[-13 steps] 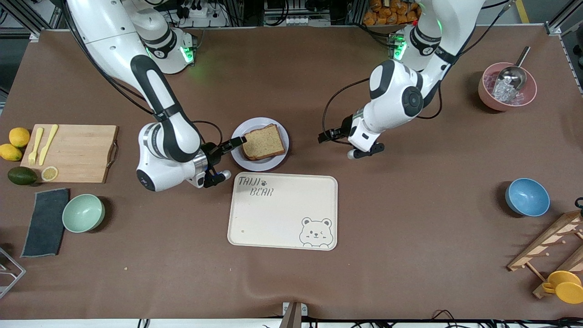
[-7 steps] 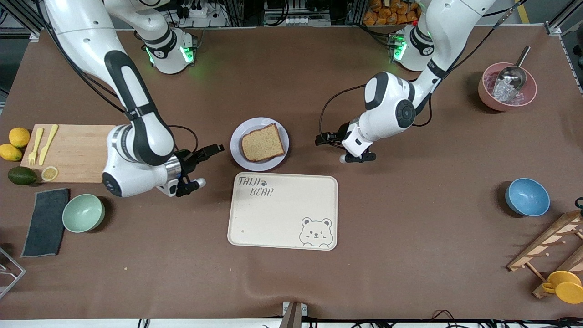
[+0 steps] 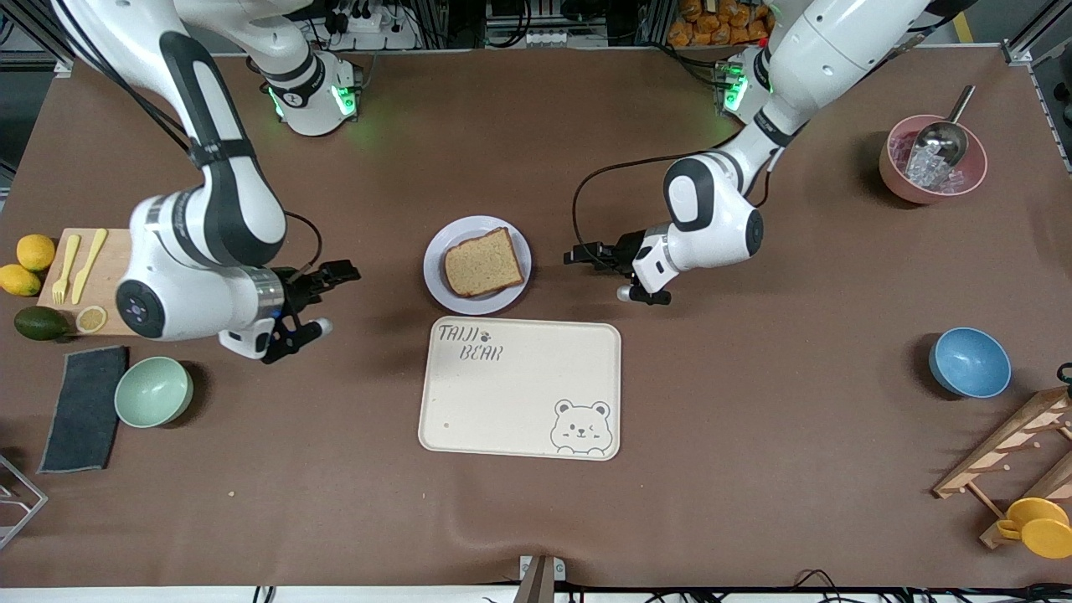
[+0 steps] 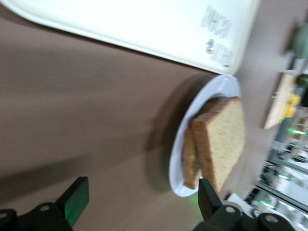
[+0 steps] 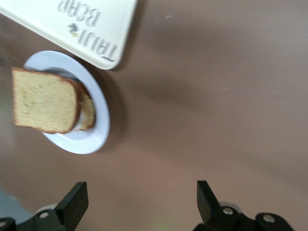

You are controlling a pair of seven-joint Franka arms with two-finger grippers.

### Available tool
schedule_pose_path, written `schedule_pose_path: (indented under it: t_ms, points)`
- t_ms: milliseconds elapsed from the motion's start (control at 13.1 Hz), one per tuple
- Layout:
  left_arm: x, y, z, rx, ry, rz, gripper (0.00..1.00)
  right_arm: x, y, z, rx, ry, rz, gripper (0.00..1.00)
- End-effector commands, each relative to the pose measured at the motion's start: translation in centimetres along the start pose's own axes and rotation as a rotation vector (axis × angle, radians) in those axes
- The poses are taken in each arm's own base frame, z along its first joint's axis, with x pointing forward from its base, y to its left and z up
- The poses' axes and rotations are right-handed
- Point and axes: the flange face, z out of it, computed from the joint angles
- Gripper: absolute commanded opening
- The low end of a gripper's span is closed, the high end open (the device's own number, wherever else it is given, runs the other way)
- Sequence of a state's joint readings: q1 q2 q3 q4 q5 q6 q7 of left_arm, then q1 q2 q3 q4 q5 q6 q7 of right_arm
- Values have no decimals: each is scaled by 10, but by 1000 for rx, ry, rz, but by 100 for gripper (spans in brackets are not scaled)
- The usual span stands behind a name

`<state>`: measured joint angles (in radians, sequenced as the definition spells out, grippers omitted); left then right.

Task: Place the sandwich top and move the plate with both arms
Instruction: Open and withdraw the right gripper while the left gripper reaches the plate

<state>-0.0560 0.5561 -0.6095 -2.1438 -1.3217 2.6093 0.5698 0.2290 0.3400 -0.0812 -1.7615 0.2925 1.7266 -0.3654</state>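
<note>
The sandwich top [image 3: 484,262], a plain brown bread slice, lies on another slice on the lavender-white plate [image 3: 435,251], just farther from the front camera than the bear-print tray [image 3: 519,389]. My right gripper [image 3: 335,275] is open and empty, off the plate toward the right arm's end of the table. My left gripper [image 3: 580,254] is open and empty, low beside the plate toward the left arm's end. The left wrist view shows my left gripper [image 4: 142,202], the bread [image 4: 224,139] and the plate [image 4: 179,159]. The right wrist view shows my right gripper [image 5: 139,199], the bread [image 5: 45,100] and the plate [image 5: 91,139].
A cutting board [image 3: 113,268] with lemons [image 3: 35,251] and an avocado [image 3: 40,323], a green bowl [image 3: 153,391] and a grey cloth [image 3: 84,409] are at the right arm's end. A pink bowl with a scoop [image 3: 932,159], a blue bowl [image 3: 969,362] and a wooden rack [image 3: 1013,452] are at the left arm's end.
My right gripper has let go of the bread slice and drawn back from the plate toward the right arm's end. My left gripper has moved a little closer to the plate and lower.
</note>
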Motion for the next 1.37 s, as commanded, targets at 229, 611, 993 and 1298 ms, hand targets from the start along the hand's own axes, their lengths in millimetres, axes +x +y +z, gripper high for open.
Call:
schedule_pose_path:
  t_ms: [229, 611, 993, 1298]
  points:
    - [7, -12, 28, -111, 34, 33, 100, -67, 49, -87, -154, 77, 90, 100]
    - [8, -8, 36, -245, -7, 21, 100, -131, 73, -161, -165, 225, 297, 100]
    - [5, -25, 55, -349, -5, 49, 100, -176, 47, -196, -190, 235, 553, 100]
    - [6, -30, 72, -418, 24, 80, 99, -185, 35, -223, -198, 251, 586, 100]
